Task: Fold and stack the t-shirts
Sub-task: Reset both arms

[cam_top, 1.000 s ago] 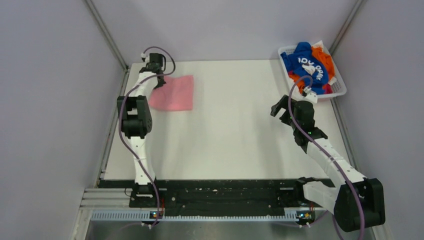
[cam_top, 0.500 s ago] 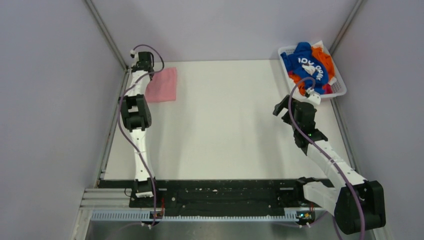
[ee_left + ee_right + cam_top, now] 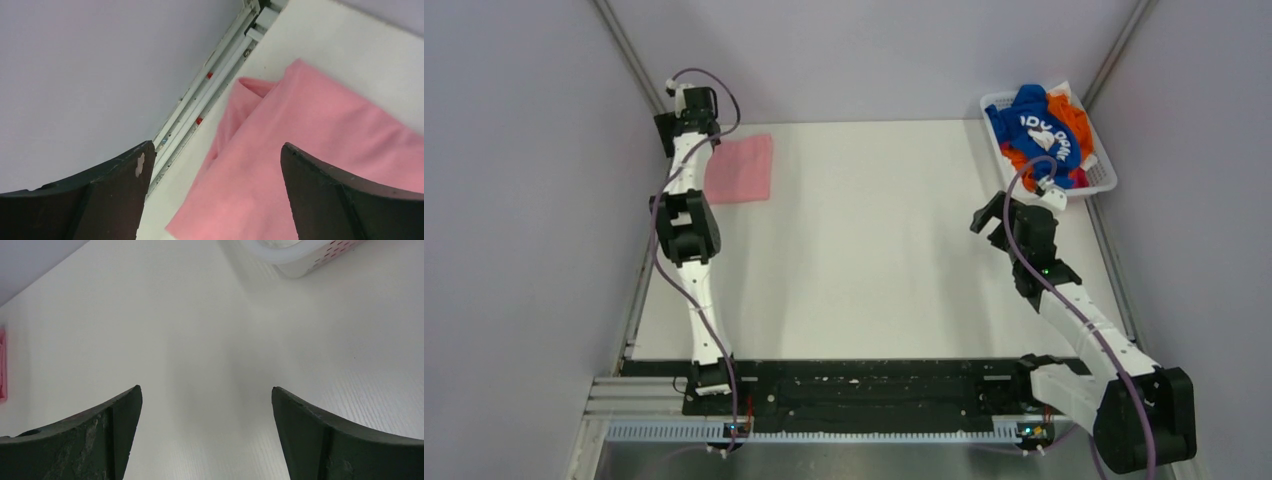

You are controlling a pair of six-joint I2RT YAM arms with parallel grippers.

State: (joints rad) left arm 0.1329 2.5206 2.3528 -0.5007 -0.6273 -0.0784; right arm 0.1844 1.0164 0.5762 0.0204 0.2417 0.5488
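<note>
1. The left gripper (image 3: 215, 148) has its jaws spread wide and holds nothing. It hangs over the left edge of the pink t-shirt (image 3: 742, 170).
2. The right gripper (image 3: 205, 388) is equally wide and empty, above bare table (image 3: 874, 250).
3. The pink t-shirt lies folded flat in the far-left corner. It is roughly square, with no clear long axis.
4. The blue t-shirt (image 3: 1039, 125) and the orange t-shirt (image 3: 1072, 110) sit crumpled in the white basket (image 3: 1106, 176) at the far right.
</note>
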